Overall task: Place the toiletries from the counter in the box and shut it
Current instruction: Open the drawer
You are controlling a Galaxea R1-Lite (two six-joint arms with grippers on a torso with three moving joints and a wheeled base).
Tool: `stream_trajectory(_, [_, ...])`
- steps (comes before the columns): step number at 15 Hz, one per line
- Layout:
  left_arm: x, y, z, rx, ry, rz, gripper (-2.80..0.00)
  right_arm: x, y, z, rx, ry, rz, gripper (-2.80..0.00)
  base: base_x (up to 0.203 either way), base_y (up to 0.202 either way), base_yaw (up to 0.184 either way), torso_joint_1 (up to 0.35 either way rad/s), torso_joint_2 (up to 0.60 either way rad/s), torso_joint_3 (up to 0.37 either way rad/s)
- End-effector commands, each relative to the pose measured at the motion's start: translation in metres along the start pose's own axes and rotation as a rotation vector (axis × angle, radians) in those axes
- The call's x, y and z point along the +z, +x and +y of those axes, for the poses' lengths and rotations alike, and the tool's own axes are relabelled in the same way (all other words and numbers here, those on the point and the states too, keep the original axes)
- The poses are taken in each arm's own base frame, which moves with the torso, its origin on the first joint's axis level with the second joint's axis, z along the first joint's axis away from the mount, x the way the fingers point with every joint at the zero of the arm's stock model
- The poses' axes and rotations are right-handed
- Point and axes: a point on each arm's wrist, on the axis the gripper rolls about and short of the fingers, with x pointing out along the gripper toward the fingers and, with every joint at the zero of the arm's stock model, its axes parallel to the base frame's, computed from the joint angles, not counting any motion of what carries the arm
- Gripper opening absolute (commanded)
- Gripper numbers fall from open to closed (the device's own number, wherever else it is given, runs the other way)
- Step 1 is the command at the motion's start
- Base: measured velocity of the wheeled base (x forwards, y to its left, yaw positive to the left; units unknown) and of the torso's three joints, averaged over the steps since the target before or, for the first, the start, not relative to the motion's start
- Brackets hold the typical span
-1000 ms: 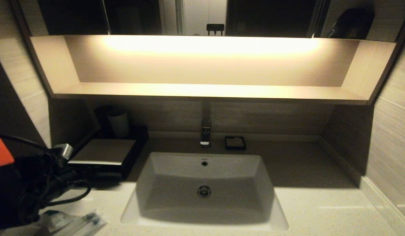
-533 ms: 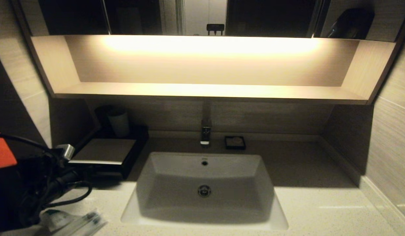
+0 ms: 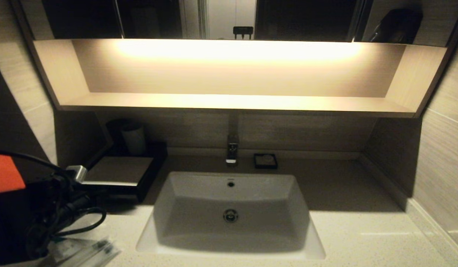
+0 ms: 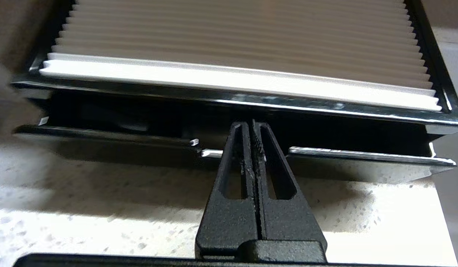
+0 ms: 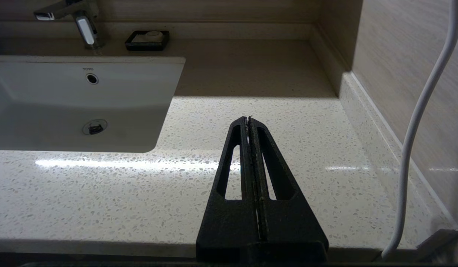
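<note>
The box (image 3: 119, 170) is low and black with a ribbed beige top (image 4: 244, 33). It sits on the counter (image 3: 362, 237) left of the sink. Its drawer (image 4: 362, 163) stands slightly pulled out, with a dark gap above its front lip. My left gripper (image 4: 251, 124) is shut, and its tips sit at the middle notch of the drawer's front lip with nothing between the fingers. Clear-wrapped toiletries (image 3: 84, 252) lie on the counter at the front left, partly hidden by my left arm. My right gripper (image 5: 248, 119) is shut and empty above the counter to the right of the sink.
The white sink basin (image 3: 231, 185) is in the middle, with the tap (image 3: 232, 150) behind it. A small black square dish (image 3: 265, 161) sits by the tap. A pale cup (image 3: 133, 138) stands behind the box. A white cable (image 5: 418, 122) hangs by the right wall.
My left arm has edged slightly toward the box. The toiletries and the right arm have not moved.
</note>
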Motion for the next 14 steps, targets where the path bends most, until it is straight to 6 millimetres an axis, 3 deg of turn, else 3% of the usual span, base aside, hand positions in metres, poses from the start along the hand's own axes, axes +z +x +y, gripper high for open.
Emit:
stream_trajectory(1, [0.0005, 0.0004, 0.0003, -0.006, 0.001, -0.005, -2.8, -0.0001, 0.0, 0.0, 0.0, 0.0, 0.0, -2.8, 0.0, 0.0, 0.0, 0.0, 0.0, 0.0])
stream_trajectory(14, [-0.0002, 0.0056, 0.0017, -0.014, -0.003, -0.008, -2.8, -0.0001, 0.0, 0.0, 0.0, 0.0, 0.0, -2.8, 0.0, 0.0, 0.0, 0.0, 0.0, 0.0])
